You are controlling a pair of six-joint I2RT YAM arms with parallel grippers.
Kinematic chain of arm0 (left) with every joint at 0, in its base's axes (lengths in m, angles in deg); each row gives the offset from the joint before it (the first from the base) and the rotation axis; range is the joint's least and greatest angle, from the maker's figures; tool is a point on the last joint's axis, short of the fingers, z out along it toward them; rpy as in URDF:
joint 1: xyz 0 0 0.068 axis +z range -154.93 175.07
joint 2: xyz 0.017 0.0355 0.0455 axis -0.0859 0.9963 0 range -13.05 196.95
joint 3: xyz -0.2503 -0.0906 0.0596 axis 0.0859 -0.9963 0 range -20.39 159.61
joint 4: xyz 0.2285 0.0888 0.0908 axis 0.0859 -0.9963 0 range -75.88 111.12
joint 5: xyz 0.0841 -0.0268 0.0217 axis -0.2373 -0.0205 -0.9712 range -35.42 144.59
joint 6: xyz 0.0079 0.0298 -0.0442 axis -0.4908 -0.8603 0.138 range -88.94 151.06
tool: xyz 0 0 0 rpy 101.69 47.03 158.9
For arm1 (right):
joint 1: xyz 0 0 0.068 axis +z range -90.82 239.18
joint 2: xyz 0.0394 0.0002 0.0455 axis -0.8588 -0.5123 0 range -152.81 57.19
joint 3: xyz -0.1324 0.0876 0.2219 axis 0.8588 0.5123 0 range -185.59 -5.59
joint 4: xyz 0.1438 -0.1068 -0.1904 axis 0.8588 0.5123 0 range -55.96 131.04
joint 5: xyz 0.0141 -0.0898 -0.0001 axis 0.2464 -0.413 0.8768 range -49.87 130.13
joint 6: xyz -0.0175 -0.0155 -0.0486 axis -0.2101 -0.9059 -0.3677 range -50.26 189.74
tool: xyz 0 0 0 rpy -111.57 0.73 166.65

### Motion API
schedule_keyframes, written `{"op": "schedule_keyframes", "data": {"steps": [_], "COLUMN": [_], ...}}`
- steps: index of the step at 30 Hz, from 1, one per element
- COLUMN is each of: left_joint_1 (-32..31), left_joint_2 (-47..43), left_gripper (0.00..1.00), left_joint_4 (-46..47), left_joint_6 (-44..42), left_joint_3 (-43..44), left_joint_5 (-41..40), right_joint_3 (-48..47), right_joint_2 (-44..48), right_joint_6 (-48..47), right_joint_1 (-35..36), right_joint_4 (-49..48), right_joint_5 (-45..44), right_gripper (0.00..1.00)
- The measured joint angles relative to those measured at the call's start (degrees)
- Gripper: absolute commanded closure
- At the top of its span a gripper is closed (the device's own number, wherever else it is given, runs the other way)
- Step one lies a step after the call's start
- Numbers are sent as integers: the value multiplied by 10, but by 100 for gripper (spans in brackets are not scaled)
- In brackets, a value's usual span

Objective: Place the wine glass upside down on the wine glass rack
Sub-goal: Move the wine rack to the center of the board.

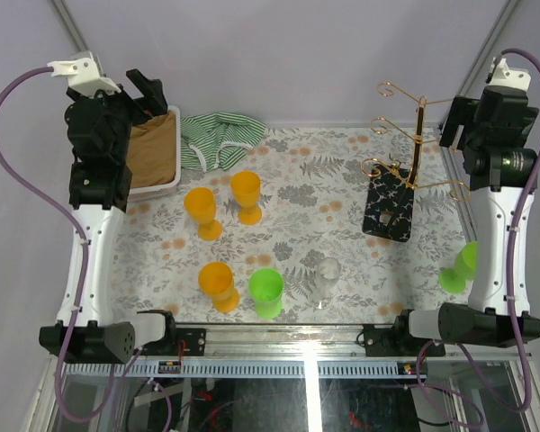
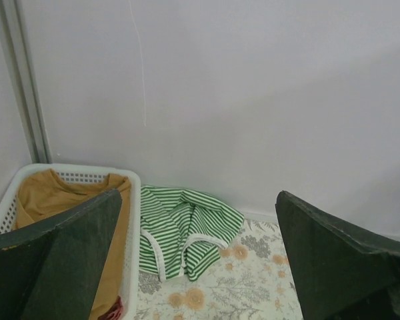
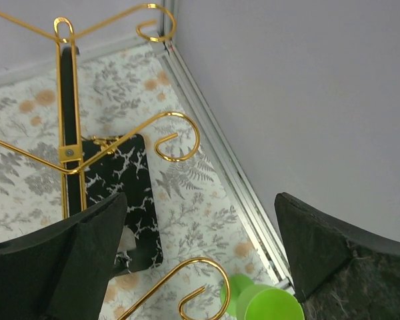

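Note:
The gold wire wine glass rack (image 1: 416,144) stands at the back right on its black patterned base (image 1: 387,212); no glass hangs on it. A clear wine glass (image 1: 327,281) stands upright near the front middle. Three orange glasses (image 1: 202,211) and a green one (image 1: 266,292) stand left of it, and another green glass (image 1: 459,267) stands by the right arm. My right gripper (image 1: 452,119) hovers open just right of the rack's hooks; its wrist view shows the post (image 3: 67,133), the base (image 3: 130,180) and the green glass (image 3: 267,305). My left gripper (image 1: 149,92) is open and empty above the basket.
A white basket (image 1: 166,184) holding brown cloth sits at the back left, seen also from the left wrist as the basket (image 2: 130,220). A green striped cloth (image 1: 218,137) lies beside it. The enclosure's walls and metal frame rail (image 3: 220,153) run close behind the rack.

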Motion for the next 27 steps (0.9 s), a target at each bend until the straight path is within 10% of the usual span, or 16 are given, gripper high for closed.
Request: {"op": "schedule_keyframes", "data": {"steps": [27], "left_joint_1": [0], "left_joint_2": [52], "left_gripper": [0], "left_joint_4": [16], "left_joint_6": [29], "left_joint_3": [-19], "left_joint_5": [38], "right_joint_3": [107], "right_joint_2": [-21], "right_joint_6": [88], "right_joint_1": [0], "right_joint_4": [51], "right_joint_5": [266], "right_gripper": [1]}}
